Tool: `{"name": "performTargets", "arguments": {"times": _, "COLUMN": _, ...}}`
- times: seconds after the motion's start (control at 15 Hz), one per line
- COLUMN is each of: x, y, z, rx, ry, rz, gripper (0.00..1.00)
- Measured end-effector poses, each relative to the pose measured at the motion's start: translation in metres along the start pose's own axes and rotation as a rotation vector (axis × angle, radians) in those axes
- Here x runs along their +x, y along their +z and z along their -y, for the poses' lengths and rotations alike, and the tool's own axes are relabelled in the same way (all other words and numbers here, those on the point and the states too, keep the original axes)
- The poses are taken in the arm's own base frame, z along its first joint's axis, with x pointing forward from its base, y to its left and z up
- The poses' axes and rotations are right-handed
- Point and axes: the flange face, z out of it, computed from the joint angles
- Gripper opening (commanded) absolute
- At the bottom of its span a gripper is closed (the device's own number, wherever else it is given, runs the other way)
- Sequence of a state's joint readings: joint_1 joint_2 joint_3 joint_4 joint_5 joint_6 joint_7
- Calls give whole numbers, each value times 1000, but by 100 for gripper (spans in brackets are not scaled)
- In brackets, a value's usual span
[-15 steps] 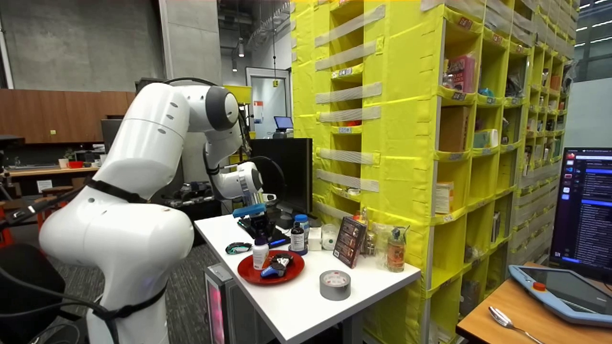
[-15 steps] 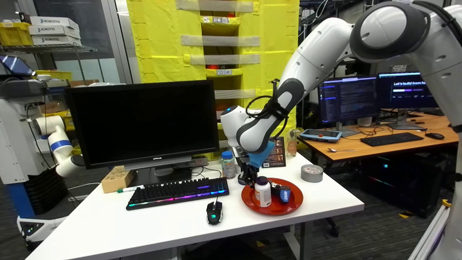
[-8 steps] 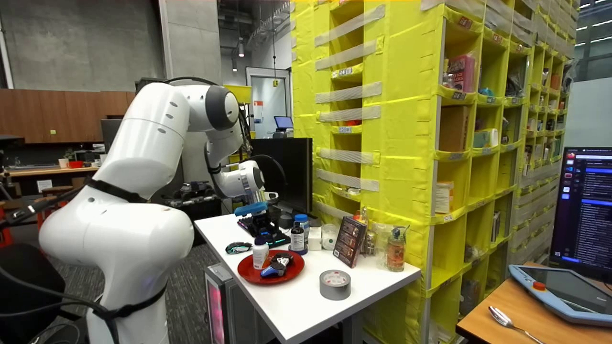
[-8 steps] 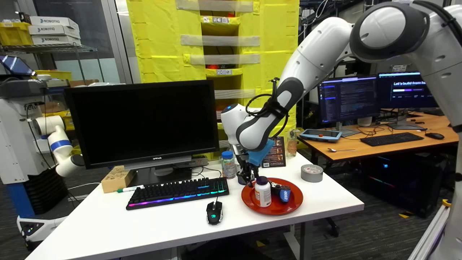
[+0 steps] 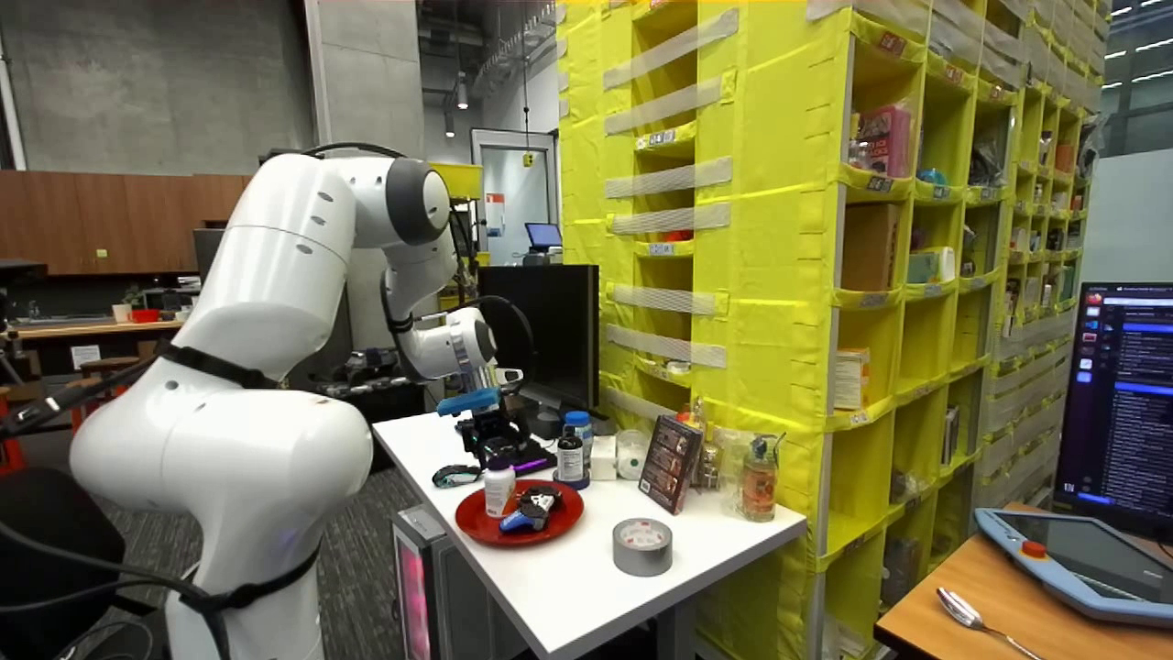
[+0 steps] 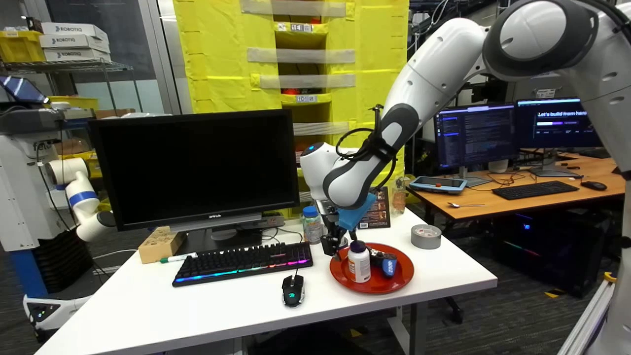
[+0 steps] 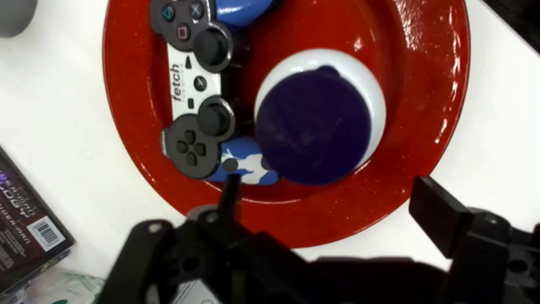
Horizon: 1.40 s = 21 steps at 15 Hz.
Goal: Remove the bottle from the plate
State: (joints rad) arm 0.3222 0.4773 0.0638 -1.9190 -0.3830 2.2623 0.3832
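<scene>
One white bottle (image 7: 314, 122) with a dark purple cap stands upright on the red plate (image 7: 426, 105), above centre in the wrist frame; taking it off has not begun. Left of it on the plate lies a game controller (image 7: 185, 84), its lower blue grip reaching toward the cap's edge; seen from above, I can't tell whether the two touch. The gripper (image 7: 327, 185) hovers lower in that frame, fingers well apart and holding nothing. So the step in hand, I judge, is lining up for the grasp. Next it should travel up the wrist frame until the fingers flank the bottle, then lower, close and lift straight up before setting it on the white table (image 6: 172, 315). The finger at the frame's left looks likeliest to snag, having to pass near the controller's grip. Farther out, in an exterior view, a black mouse (image 6: 293, 291) lies left of the plate and a roll of grey tape (image 6: 426, 236) upper right of it.
</scene>
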Motion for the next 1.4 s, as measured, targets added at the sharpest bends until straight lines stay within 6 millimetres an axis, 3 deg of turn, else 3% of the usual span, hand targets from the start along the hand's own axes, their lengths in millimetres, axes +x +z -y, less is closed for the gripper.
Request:
{"name": "performTargets", "arguments": {"times": 0.33, "x": -33, "y": 34, "z": 0, "rx": -11, "ry": 65, "rz": 80, "gripper": 100}}
{"name": "performTargets", "arguments": {"times": 0.4, "x": -38, "y": 37, "z": -2, "rx": -14, "ry": 84, "rz": 89, "gripper": 75}}
{"name": "performTargets", "arguments": {"times": 0.53, "x": -46, "y": 39, "z": -8, "rx": -16, "ry": 115, "rz": 102, "gripper": 69}}
{"name": "performTargets", "arguments": {"times": 0.67, "x": -51, "y": 38, "z": -14, "rx": -18, "ry": 136, "rz": 102, "gripper": 56}}
{"name": "performTargets", "arguments": {"times": 1.2, "x": -49, "y": 27, "z": -21, "rx": -22, "ry": 146, "rz": 70, "gripper": 46}}
{"name": "performTargets", "arguments": {"times": 1.4, "x": -41, "y": 11, "z": -33, "rx": -32, "ry": 136, "rz": 31, "gripper": 45}}
